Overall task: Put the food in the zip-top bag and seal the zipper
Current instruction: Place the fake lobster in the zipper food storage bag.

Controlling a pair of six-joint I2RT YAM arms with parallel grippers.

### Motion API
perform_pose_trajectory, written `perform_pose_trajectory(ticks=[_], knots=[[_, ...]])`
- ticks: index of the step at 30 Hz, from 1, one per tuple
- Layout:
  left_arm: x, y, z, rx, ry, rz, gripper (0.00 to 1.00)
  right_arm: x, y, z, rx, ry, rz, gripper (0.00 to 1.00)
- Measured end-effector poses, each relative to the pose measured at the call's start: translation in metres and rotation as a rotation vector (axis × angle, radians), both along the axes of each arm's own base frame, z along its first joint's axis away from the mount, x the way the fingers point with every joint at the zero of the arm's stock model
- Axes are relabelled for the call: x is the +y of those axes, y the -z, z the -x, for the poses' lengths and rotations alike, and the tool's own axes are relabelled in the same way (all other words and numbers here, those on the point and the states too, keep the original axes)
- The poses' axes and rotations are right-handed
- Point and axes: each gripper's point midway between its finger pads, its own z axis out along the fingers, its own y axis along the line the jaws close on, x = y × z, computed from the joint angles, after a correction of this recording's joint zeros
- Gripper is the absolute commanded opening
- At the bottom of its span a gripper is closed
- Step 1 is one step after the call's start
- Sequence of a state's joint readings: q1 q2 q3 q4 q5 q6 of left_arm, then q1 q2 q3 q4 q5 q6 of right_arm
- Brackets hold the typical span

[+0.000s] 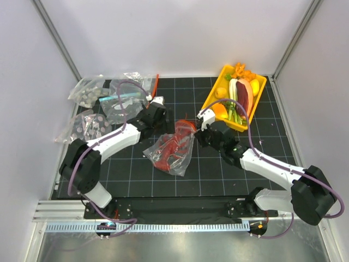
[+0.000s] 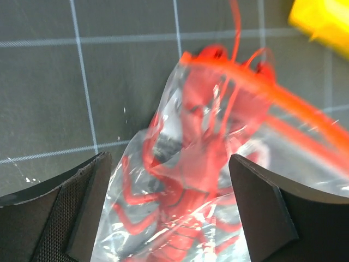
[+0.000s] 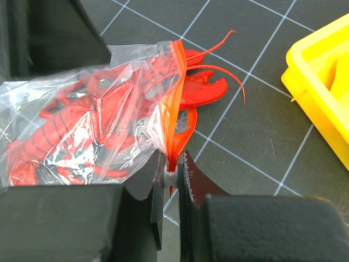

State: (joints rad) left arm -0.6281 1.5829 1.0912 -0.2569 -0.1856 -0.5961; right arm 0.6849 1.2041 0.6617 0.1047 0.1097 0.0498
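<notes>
red lobster (image 3: 82, 125) mostly inside bag (image 3: 136, 71), pincers poking past zipper (image 3: 175, 98), seemingly unsealed; right claw (image 3: 172, 180) pinches that strip, left claw (image 2: 172, 202) gapes empty above.

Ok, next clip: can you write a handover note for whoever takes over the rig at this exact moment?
Right gripper: shut on the zipper, pinching its near end.
Left gripper: open, fingers either side of the zip-top bag, not gripping it.
Lobster: body inside the bag, claws and antennae poking out past the mouth.
Small fruit pieces: in the yellow tray, far right.
Done: lobster mostly bagged.
Left: push the claws in, then run the zipper shut.
</notes>
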Motion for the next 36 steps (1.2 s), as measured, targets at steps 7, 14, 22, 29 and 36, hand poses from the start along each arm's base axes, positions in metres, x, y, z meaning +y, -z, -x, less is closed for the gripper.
perform_pose_trajectory(ticks=[7,14,22,29,36], knots=[[-0.015,0.035,0.005,0.108,0.111,-0.02,0.93,-0.003,0.0,-0.003,0.01,0.009,-0.014,0.01],[-0.024,0.068,-0.002,0.238,0.106,0.084,0.68,-0.005,0.003,-0.002,0.028,0.007,-0.024,0.01],[-0.042,0.051,-0.017,0.213,0.123,0.262,0.0,-0.004,0.01,-0.001,0.057,0.003,-0.032,0.01],[-0.029,0.054,-0.005,0.201,0.098,0.234,0.0,-0.006,0.011,-0.002,0.07,0.011,-0.043,0.01],[-0.004,-0.012,0.014,-0.012,0.06,0.22,0.0,-0.01,0.013,-0.005,0.085,0.041,-0.058,0.01]])
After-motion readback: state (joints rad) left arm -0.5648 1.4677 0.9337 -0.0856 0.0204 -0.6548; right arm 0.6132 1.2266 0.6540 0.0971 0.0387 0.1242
